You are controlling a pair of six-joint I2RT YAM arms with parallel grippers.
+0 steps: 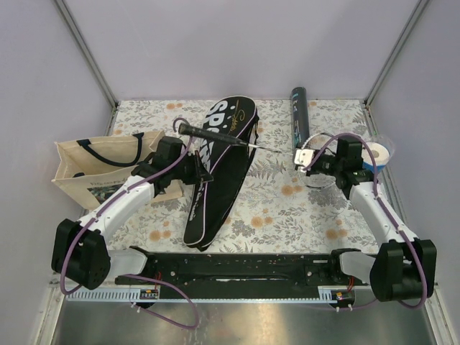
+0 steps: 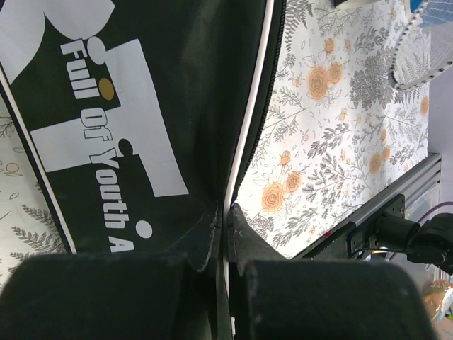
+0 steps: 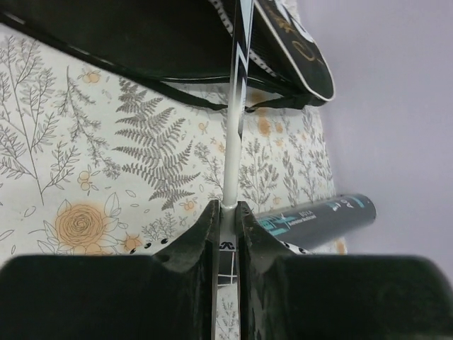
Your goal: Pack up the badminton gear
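Nearest me, the left gripper point(image 2: 225, 212) is pinched tight on the white-piped edge of the black cover point(image 1: 223, 180), which lies slanting across the middle of the floral table point(image 1: 287, 208). To the right, the right gripper point(image 3: 227, 209) is clamped on the racket point(image 3: 231, 163) by its thin shaft, and the dark handle reaches over the cover's upper end. Beyond, at upper right, lies the black tube point(image 1: 298, 115).

Cover point(image 1: 215, 180) between tote point(image 1: 86, 169) and tube point(image 1: 299, 115)

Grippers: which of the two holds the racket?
The right gripper: it pinches the racket by its thin shaft. The left gripper pinches the edge of the black cover.
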